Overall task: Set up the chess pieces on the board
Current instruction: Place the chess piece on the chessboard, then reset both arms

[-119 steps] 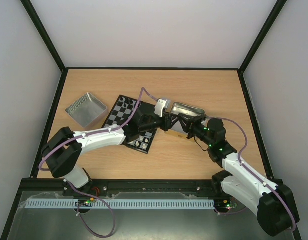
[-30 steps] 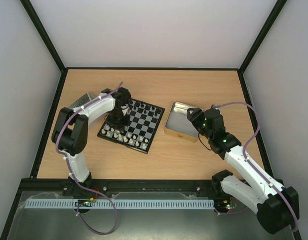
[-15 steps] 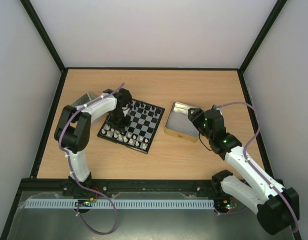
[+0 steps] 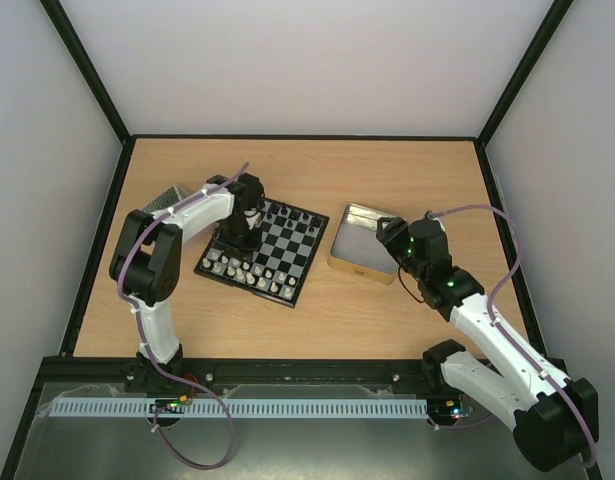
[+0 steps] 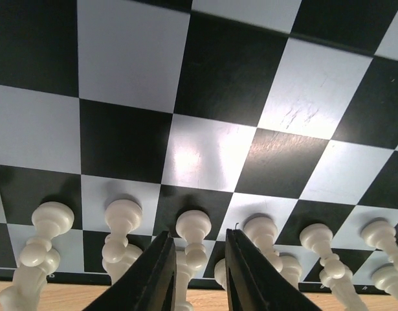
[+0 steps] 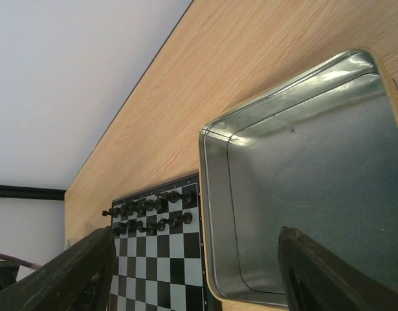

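On the tabletop [image 4: 307,170] the board [image 4: 287,240] lies centre-left of the overhead view, a silver tray [image 4: 339,262] right of it; right claw [image 6: 197,233] wide apart above the tray; left claw [image 5: 199,236] narrowly parted, straddling a white pawn [image 5: 193,227], seemingly not pinching it.

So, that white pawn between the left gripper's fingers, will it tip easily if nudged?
Probably yes: the white pawn looks narrow for its height, so a brush from the left gripper could topple it. Neighbouring white pieces stand close, so they might fall too. It looks rigid and light.
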Tool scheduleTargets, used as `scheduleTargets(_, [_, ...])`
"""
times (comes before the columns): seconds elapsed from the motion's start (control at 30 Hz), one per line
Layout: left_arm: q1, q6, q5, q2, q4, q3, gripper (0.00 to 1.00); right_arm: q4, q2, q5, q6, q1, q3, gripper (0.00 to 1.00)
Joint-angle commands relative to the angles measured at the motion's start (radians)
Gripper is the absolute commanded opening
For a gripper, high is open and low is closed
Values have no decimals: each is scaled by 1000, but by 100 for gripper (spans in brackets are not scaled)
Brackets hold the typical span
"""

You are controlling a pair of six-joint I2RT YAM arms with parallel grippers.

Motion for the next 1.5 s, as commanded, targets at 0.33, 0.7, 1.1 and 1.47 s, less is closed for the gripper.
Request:
scheduleTargets(0.33, [12,-91,-143,-355,184,12,44,-69,-3,99,-87,3,58,72])
scheduleTargets(0.7, [15,-116,-202,-983,463,-313,94,-206,-56,126,-349,3,170,88])
scheduleTargets(1.1, [15,-186,-348,-1403,283,-370,99,-422,-304,299,-371,3,249,98])
scheduleTargets(1.47, [15,-154,-494,-1573,199,-294,99,-538,-488,534,-416,3,317,98])
